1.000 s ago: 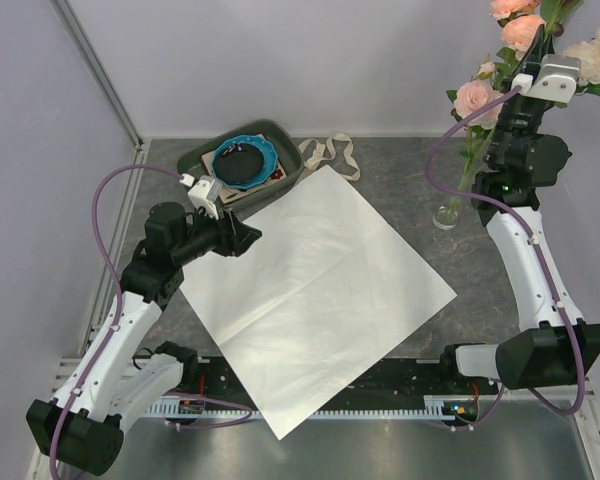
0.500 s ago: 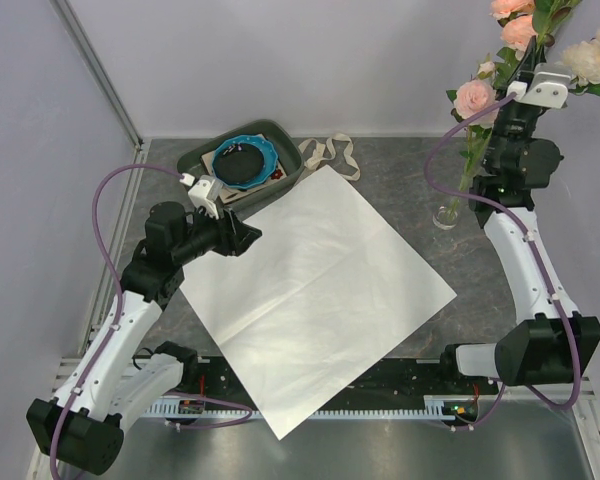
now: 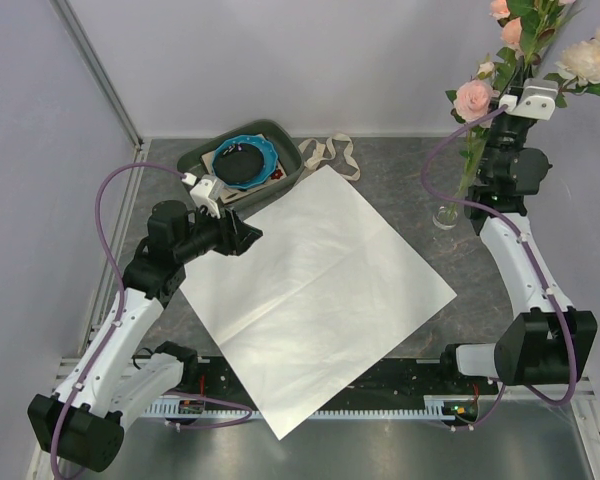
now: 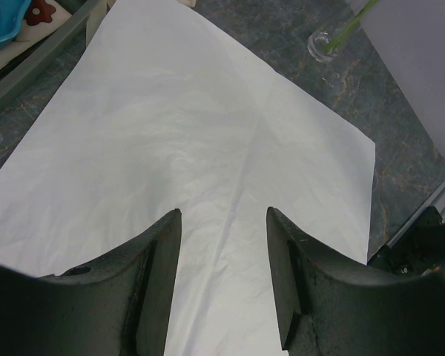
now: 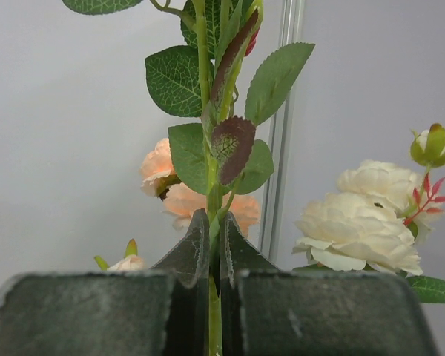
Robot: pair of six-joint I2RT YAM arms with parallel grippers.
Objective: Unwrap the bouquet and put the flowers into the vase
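Right gripper (image 5: 213,231): pressed together on one green stem of the flowers (image 3: 473,97), raised high at the far right.
Flowers: held upright, with pink and cream blooms above the gripper and stems reaching down into the vase (image 3: 445,215).
Vase: clear glass, stood on the table right of the paper (image 3: 310,280), apart from it.
Left gripper (image 4: 224,222): spread, nothing held, hung over the paper.
Paper: laid flat, unfolded.
Ribbon (image 3: 330,152): left loose beside the tray (image 3: 292,158).

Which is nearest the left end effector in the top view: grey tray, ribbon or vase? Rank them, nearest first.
1. The grey tray, just behind the left end effector, at the far left.
2. The ribbon, farther back, off the paper's far corner.
3. The vase, across the paper on the right side.
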